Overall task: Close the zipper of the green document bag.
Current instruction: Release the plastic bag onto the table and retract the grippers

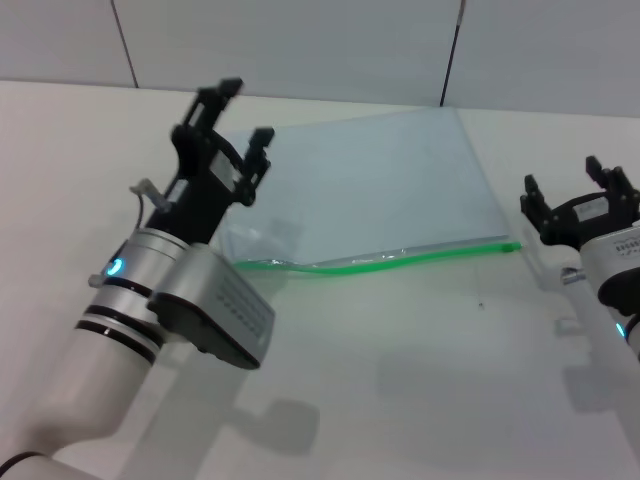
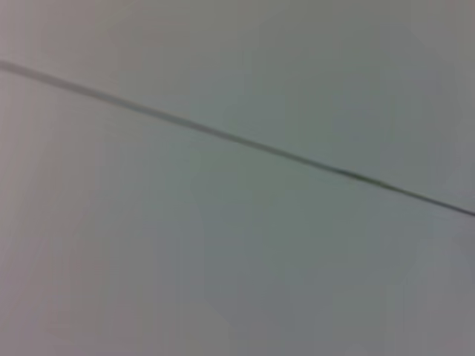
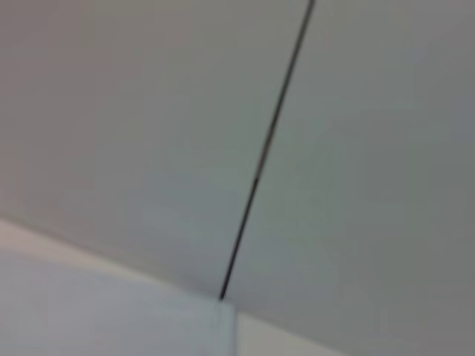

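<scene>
The green document bag [image 1: 385,190] lay flat on the white table [image 1: 420,370], in the middle of the far half of the surface as seen in the head view. Its long axis ran roughly left to right, skewed so that the right end sat a little farther from the robot than the left. The zipper [image 1: 400,260] formed the bag's near long edge, facing the robot. It ran from a small green end [image 1: 512,246] at the right corner leftward, bowing and rippling toward the left end, where the translucent plastic was crumpled and partly hidden behind the left gripper.

The table was plain white and matte. Behind it stood a pale panelled wall [image 1: 300,45] with thin dark seams; both wrist views showed only that wall and a seam, with a strip of table edge and the bag's far right corner in the right wrist view.

The left gripper [image 1: 240,112] was raised above the bag's left end, fingers spread apart and holding nothing; its arm screened the bag's left corner. The right gripper [image 1: 572,187] hung just beside the bag's right edge, near the zipper's end, fingers apart and empty, not touching the bag.
</scene>
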